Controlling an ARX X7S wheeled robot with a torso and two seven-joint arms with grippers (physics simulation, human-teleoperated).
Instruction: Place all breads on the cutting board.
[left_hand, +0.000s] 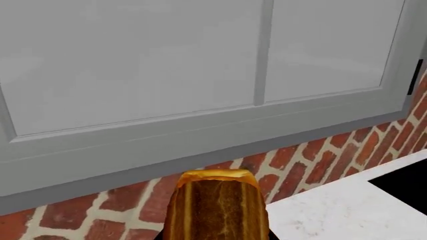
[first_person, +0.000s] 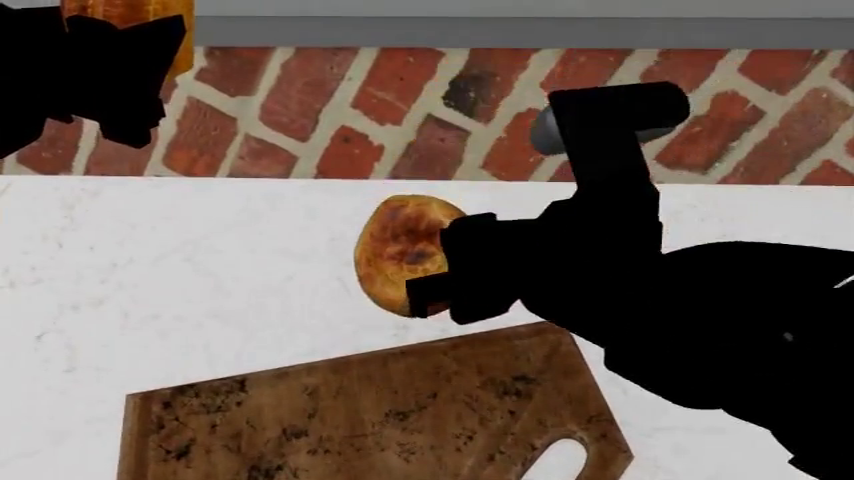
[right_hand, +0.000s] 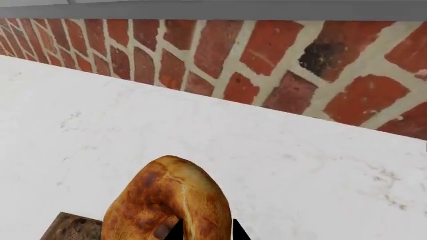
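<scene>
While the cutting board (first_person: 387, 410) lies nearest on the worktop (first_person: 174, 290), the right hand (first_person: 447, 285), closed on the round bun (first_person: 400, 250), hangs just past its far edge. Farther off, the left hand (first_person: 114, 75) grips the mini loaf (left_hand: 215, 207) high against the brick wall (first_person: 400, 110), well apart from the board.

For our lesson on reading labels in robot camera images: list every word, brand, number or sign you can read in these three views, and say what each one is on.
None: no view shows any readable text.
The mini loaf, the round bun, the cutting board, the brick wall, the white counter and the grey cabinet carry no writing; the board's dark marks are stains, not letters.
</scene>
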